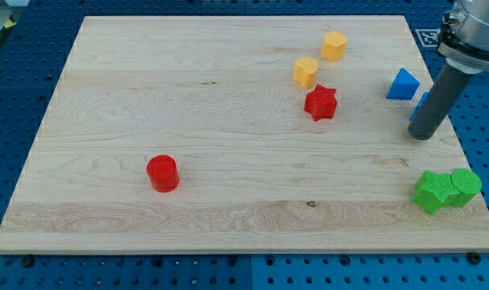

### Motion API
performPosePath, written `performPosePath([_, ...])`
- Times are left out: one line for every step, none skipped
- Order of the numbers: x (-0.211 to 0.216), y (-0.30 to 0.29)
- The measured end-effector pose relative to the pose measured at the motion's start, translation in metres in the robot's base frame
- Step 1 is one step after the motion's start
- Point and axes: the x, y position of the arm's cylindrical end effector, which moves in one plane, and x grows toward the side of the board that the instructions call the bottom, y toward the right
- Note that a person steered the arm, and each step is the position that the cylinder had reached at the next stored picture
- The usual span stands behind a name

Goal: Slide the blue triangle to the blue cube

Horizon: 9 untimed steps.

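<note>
Camera view has the blue triangle (403,84) near the board's right edge, up toward the view's top. The blue cube (422,105) is just beside it to the lower right, mostly hidden behind my rod, so I can't tell if the two touch. My tip (421,136) sits on the wooden board (188,121) just below that cube, and below-right of the triangle. No fingers on me, so nothing opens or grips; it's a plain rod pressing on nothing that I can see. My guess is the slide is pretty much done, since the pair sit so close.

Further out, a red star (321,102) and two yellow blocks (306,72) (333,46) cluster left of the triangle. Two green blocks (434,192) (466,186) huddle at the bottom right corner. A red cylinder (162,173) sits alone, well apart on the left.
</note>
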Motion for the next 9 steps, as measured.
performPosePath([-0.014, -0.024])
performPosePath([-0.04, -0.035])
performPosePath([-0.064, -0.04])
performPosePath([-0.089, -0.041])
performPosePath([-0.113, -0.041])
performPosePath([-0.124, -0.027])
performPosePath([-0.112, 0.013])
performPosePath([-0.096, 0.039])
performPosePath([-0.093, 0.042])
